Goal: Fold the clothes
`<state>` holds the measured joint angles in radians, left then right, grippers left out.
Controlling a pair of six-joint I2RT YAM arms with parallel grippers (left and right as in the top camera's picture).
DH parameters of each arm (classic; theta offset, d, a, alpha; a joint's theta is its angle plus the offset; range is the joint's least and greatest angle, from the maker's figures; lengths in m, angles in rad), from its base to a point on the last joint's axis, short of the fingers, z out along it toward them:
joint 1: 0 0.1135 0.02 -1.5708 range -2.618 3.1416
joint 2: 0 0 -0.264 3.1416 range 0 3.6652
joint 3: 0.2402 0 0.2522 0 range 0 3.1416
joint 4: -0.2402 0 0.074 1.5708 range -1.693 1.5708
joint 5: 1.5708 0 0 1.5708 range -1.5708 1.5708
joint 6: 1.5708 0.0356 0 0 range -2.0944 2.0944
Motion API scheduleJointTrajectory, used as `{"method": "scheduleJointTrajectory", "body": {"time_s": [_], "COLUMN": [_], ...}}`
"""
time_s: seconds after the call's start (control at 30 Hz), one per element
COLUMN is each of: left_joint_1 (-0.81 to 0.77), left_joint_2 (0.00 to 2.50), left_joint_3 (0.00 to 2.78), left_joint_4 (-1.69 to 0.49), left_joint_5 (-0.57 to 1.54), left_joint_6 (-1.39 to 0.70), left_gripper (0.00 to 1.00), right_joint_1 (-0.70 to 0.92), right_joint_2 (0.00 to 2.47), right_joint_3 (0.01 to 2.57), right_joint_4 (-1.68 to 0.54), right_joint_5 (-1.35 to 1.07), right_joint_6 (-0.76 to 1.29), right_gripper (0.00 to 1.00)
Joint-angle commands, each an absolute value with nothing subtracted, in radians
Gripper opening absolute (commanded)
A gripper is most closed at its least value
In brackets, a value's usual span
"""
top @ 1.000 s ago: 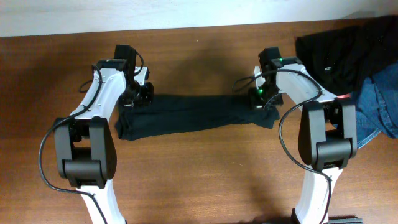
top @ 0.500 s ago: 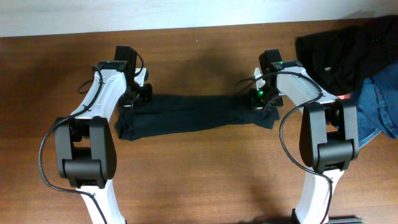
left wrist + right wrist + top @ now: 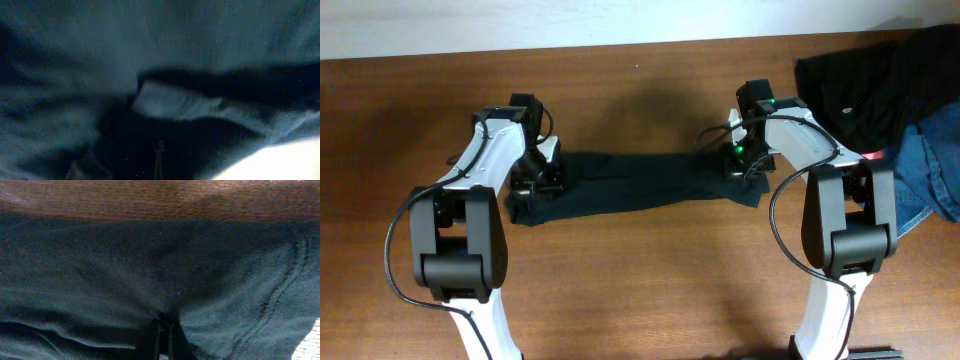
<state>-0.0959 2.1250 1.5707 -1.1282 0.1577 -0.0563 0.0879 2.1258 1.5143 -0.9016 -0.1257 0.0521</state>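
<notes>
Now | T-shirt (image 3: 630, 185): thin black knit, long narrow band | left gripper (image 3: 542, 172), right gripper (image 3: 738, 160): both pinching its ends

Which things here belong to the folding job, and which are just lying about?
Job: black T-shirt; left gripper, shut at one end; right gripper, pinching the other end.
Lying about: dark clothes heap and blue denim, at the far right.
</notes>
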Motion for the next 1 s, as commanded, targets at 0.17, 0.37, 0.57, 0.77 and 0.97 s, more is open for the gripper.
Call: {"method": "scheduleJointTrajectory", "body": {"time_s": [0.17, 0.37, 0.57, 0.77, 0.97], "left_joint_1": [-0.091, -0.089, -0.092, -0.092, -0.092], "left_joint_2": [2.118, 2.015, 1.93, 1.932, 1.932], "left_joint_3": [1.561, 1.563, 1.563, 1.525, 1.451], "left_joint_4": [-1.219, -1.179, -1.143, -1.082, -1.011], "left_joint_5": [0.194, 0.191, 0.187, 0.187, 0.186], "left_joint_6": [-0.055, -0.061, -0.067, -0.096, -0.101], "left_gripper": [0.01, 0.01, 0.01, 0.01, 0.01], "right_joint_1": [0.092, 0.092, 0.092, 0.092, 0.092], "right_joint_2": [2.133, 2.133, 2.133, 2.133, 2.133], "right_joint_3": [1.488, 1.488, 1.488, 1.488, 1.488], "right_joint_4": [-0.892, -0.886, -0.886, -0.892, -0.892], "right_joint_5": [-0.131, -0.131, -0.131, -0.131, -0.131], "right_joint_6": [0.059, 0.06, 0.06, 0.06, 0.06], "right_gripper": [0.04, 0.04, 0.09, 0.09, 0.09]}}
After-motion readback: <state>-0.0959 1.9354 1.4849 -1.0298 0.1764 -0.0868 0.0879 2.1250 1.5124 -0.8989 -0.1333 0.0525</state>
